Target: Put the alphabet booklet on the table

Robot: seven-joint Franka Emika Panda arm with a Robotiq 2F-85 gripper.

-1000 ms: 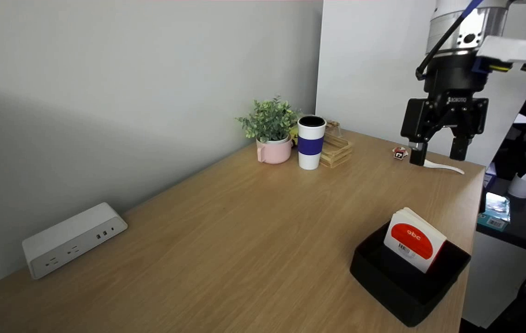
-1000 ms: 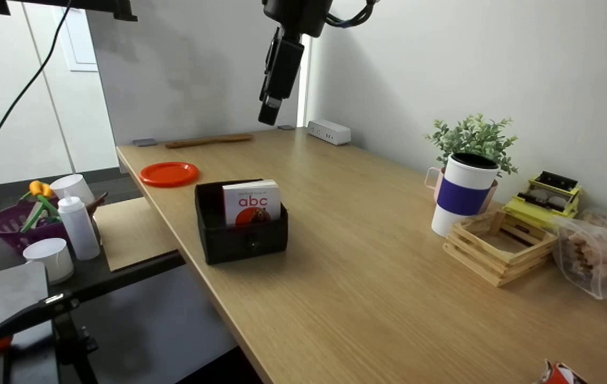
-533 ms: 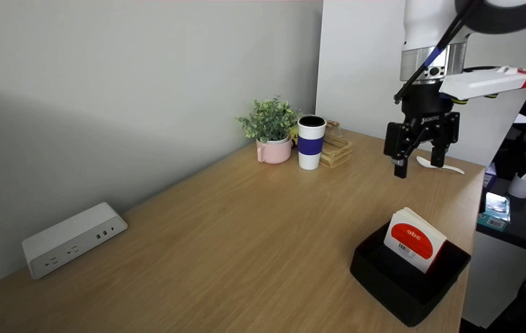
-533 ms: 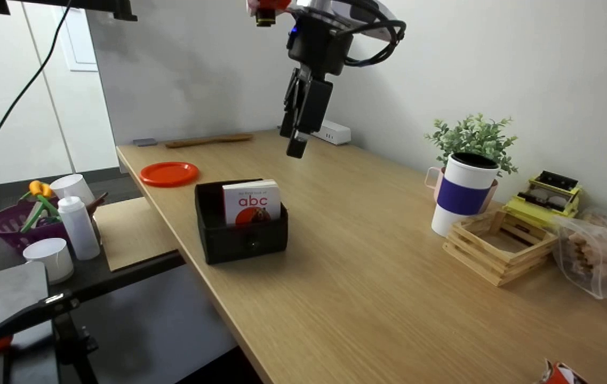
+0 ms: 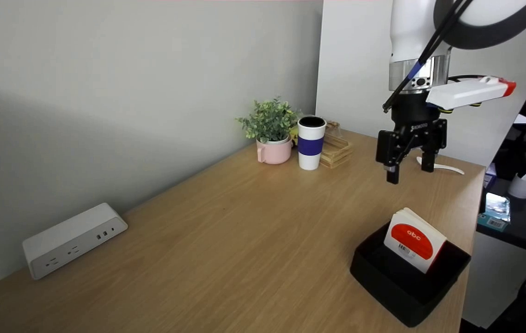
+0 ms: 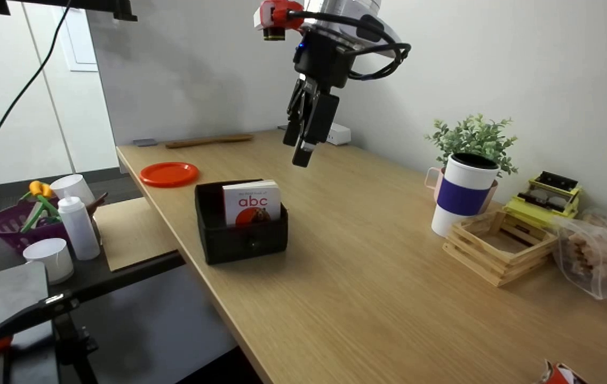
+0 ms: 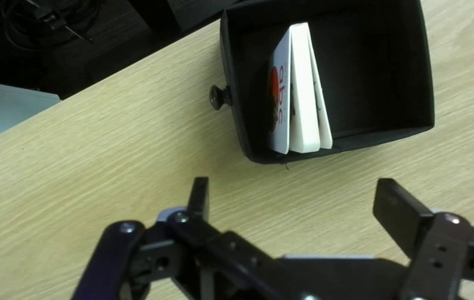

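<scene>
The alphabet booklet is white with a red-orange mark and "abc" on it. It stands upright, a little tilted, inside the black box, its top above the rim. The booklet shows also in an exterior view and in the wrist view, pages slightly fanned. The box rests on the light wood table near its edge. My gripper is open and empty, above the table and apart from the box. In the wrist view the gripper has its fingers wide apart, with the booklet beyond the fingertips.
A white and purple cup, a potted plant and a wooden crate stand by the wall. A red plate lies beyond the box. A white spoon and a power strip are on the table.
My gripper has come down toward the table and nearer the black box, moving left in one exterior picture and right in another. It stays open. The booklet and box have not moved.
</scene>
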